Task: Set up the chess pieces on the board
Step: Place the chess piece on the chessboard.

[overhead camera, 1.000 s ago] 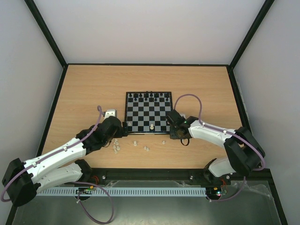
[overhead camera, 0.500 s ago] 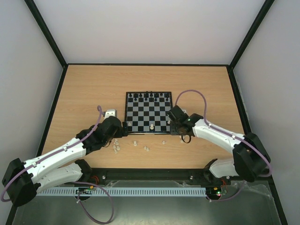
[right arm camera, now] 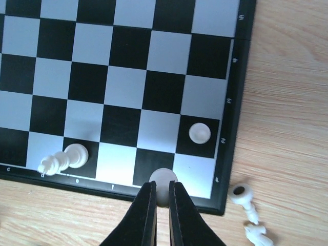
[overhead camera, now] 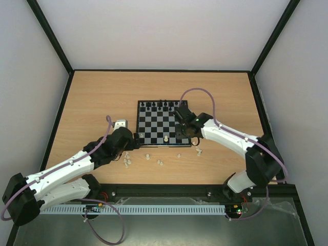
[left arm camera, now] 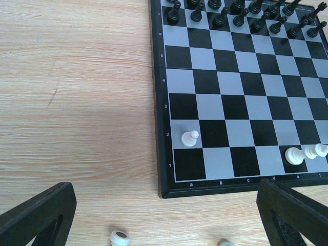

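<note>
- Right gripper (right arm camera: 162, 192) is pinching a tiny cream-white plastic chess piece with a round top (right arm camera: 163, 177). It is holding the piece at the near edge row of the small black and pale-grey checked board (right arm camera: 128, 87), probably to seat it on a back-rank square.
- 1 white pawn (right arm camera: 200, 133) is standing on row 2 just beside it.
- 1 tall white piece (right arm camera: 64, 159) is standing upright on the near row.
- Left gripper (left arm camera: 165, 193) is hanging empty with fingers spread wide, near the board's corner. It is likely waiting by the loose white pieces (left arm camera: 119, 237) on the wood.
- Tiny black figures (left arm camera: 241, 7) are filling the far rows.
</note>
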Controlling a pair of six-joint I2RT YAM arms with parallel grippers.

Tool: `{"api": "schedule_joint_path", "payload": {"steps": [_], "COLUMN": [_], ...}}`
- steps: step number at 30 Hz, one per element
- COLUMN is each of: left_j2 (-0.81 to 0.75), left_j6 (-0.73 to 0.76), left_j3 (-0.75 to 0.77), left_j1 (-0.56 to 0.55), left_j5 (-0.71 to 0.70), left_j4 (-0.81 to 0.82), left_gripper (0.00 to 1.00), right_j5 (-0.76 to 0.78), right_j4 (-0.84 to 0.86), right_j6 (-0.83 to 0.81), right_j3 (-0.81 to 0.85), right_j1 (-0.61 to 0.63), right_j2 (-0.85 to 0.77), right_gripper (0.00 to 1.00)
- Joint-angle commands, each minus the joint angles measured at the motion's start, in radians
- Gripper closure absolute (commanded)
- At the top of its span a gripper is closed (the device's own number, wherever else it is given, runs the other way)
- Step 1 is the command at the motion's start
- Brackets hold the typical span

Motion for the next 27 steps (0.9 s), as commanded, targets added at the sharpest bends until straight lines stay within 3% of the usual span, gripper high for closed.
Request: {"api": "schedule_joint_path", "payload": {"steps": [1, 11, 27], "left_j2": [-0.003, 0.015, 0.015], "left_j6": [-0.007, -0.009, -0.006], "left_j3": [-0.011, -0.003, -0.003], "left_j1": [-0.004, -0.004, -0.004], "left_j5": [-0.028, -0.034, -0.031], "left_j4": [-0.008, -0.005, -0.004], "left_gripper": [0.01, 0.01, 0.01], "right_j5": [-0.038, -0.025, 0.007], "right_j4": [-0.029, 0.008, 0.011], "right_j6": [-0.047, -0.07, -0.075], "right_j3": [0.052, 0.103, 0.126], "right_j1": [0.008, 0.008, 0.004], "right_j2": [0.094, 0.231, 0.29], "right_gripper": [0.99, 0.99, 0.98]}}
